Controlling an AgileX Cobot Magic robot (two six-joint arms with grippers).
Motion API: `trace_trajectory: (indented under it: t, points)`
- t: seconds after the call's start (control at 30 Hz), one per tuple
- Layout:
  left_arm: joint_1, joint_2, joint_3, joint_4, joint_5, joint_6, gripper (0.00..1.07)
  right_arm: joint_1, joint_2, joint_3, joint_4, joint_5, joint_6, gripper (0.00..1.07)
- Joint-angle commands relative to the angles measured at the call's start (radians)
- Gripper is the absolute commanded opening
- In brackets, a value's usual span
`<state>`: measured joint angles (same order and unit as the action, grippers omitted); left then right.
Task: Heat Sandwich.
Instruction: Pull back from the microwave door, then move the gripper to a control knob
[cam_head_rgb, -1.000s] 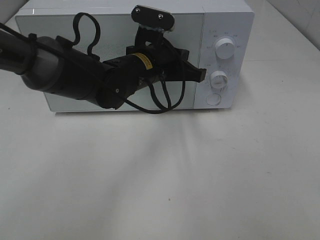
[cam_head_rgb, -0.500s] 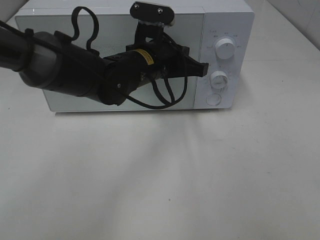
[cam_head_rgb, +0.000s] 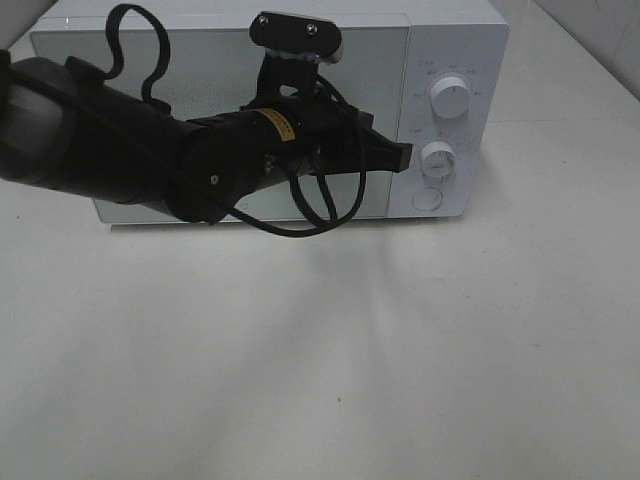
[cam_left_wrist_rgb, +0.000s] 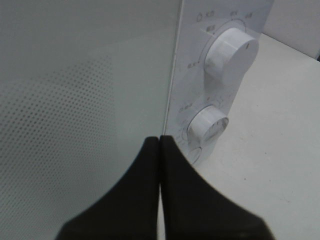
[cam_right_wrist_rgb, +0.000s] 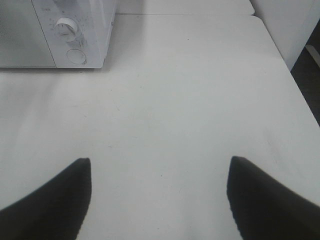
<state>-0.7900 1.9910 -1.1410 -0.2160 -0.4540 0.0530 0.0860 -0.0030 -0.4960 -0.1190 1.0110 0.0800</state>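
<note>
A: What stands at the back?
B: A white microwave (cam_head_rgb: 455, 30); its door (cam_head_rgb: 215, 75) shut, the pane dotted; it sits on the far part of a pale table (cam_head_rgb: 320, 360).
A: And the controls?
B: A panel (cam_head_rgb: 475, 135) right of the door; upper knob (cam_head_rgb: 450, 100) above lower knob (cam_head_rgb: 438, 160), both round and white; a round button (cam_head_rgb: 427, 198) just beneath; faint marks ring each knob.

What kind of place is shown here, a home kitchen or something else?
Probably a robotics test bench, not a home kitchen: a white microwave stands on a plain white table, and a black robot arm reaches across its door.
</note>
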Motion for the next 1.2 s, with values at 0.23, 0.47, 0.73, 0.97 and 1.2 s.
trace_trajectory:
  t: [0.23,0.47,0.73,0.97,1.2]
  points:
    - [-0.018,-0.106,0.103,-0.018,0.109,0.003,0.01,-0.005,-0.029,0.001,-0.003,-0.014,-0.008,0.73]
    - [-0.019,-0.149,0.103,-0.018,0.385,0.003,0.83,-0.005,-0.029,0.001,-0.003,-0.014,-0.008,0.73]
    - [-0.019,-0.214,0.103,0.019,0.702,0.005,1.00,-0.005,-0.029,0.001,-0.003,-0.014,-0.008,0.73]
    - [-0.018,-0.292,0.102,0.079,0.861,0.011,1.00,-0.005,-0.029,0.001,-0.003,-0.014,-0.008,0.73]
    - [0.063,-0.378,0.102,0.082,1.028,-0.053,1.00,-0.005,-0.029,0.001,-0.003,-0.014,-0.008,0.73]
